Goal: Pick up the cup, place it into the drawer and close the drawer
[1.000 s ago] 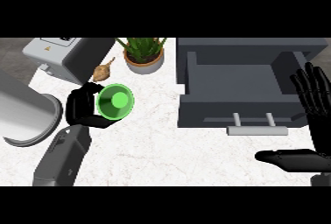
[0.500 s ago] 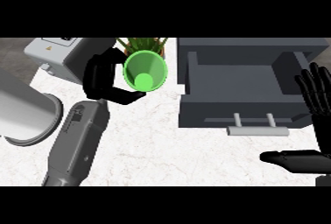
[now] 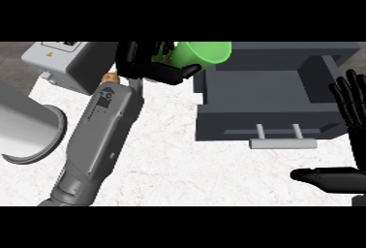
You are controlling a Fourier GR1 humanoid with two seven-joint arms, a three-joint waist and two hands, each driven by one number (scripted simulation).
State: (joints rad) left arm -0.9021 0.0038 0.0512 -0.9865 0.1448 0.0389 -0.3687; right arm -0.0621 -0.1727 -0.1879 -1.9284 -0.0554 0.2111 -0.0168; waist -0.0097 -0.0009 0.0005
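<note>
The left hand (image 3: 146, 65) curls its fingers round the green cup (image 3: 202, 54), holding it tilted above the worktop's (image 3: 178, 160) far edge, just beside the open drawer's (image 3: 268, 104) left wall. Nothing shows inside the drawer. The right hand (image 3: 350, 145) rests spread, fingers up, at the worktop's right edge.

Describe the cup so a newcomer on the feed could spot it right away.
Find the big dark grey open drawer at upper right. Just past its upper left corner, the left robot hand holds the cup tilted on its side. It is the only bright green thing in view.
</note>
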